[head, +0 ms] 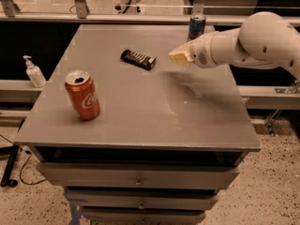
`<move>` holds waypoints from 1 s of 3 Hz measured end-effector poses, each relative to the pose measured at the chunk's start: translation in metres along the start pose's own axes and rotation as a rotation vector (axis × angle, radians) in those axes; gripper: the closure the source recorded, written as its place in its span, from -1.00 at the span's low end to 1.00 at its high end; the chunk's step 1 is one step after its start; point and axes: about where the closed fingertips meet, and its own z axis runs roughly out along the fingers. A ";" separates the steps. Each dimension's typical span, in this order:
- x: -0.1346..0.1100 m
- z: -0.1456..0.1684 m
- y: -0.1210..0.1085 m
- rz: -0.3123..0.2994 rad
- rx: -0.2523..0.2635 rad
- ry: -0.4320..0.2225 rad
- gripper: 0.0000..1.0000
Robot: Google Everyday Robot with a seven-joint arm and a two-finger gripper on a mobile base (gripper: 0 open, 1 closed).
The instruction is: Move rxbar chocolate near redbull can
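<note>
The rxbar chocolate (138,59), a flat black bar with pale lettering, lies on the grey table (140,121) at the back centre. The redbull can (197,26), slim and blue-silver, stands upright at the back right edge. My gripper (179,56), with a pale tip on a white arm, hovers above the table just right of the bar and in front-left of the redbull can. It holds nothing that I can see.
An orange-red Coca-Cola can (83,95) stands upright at the front left of the table. A white pump bottle (33,72) sits on a ledge to the left, off the table. Drawers (136,177) are below the table front.
</note>
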 end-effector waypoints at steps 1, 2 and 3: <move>-0.012 0.023 0.013 -0.014 -0.078 -0.027 -0.28; -0.020 0.044 0.019 -0.026 -0.133 -0.044 -0.76; -0.023 0.060 0.021 -0.029 -0.160 -0.055 -1.00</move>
